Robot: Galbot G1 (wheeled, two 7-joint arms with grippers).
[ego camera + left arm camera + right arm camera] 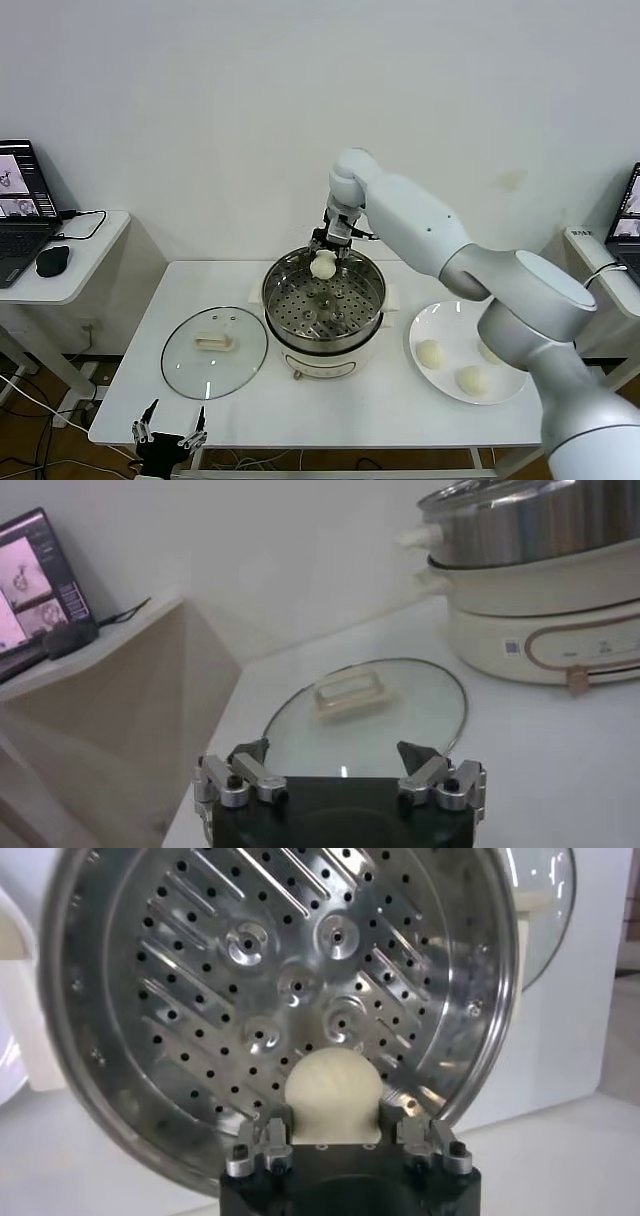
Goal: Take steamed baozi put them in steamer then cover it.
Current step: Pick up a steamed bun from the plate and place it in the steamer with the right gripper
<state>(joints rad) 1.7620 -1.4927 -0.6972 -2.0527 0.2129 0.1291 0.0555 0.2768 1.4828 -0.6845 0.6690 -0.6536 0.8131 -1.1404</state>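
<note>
My right gripper (325,262) is shut on one cream-white baozi (323,266) and hangs over the far part of the steamer (345,358). In the right wrist view this baozi (333,1093) sits between the fingers above the perforated steel tray (280,978), which holds nothing else. Three more baozi (429,353) lie on the white plate (440,322) to the right of the steamer. The glass cover (214,350) lies flat on the table, left of the steamer. My left gripper (170,428) stands open and empty low by the table's front left edge, facing the cover (365,715).
A side table (70,275) at the far left holds a laptop (22,205) and a mouse (52,260). Another laptop (628,215) stands at the far right. A wall runs behind the table.
</note>
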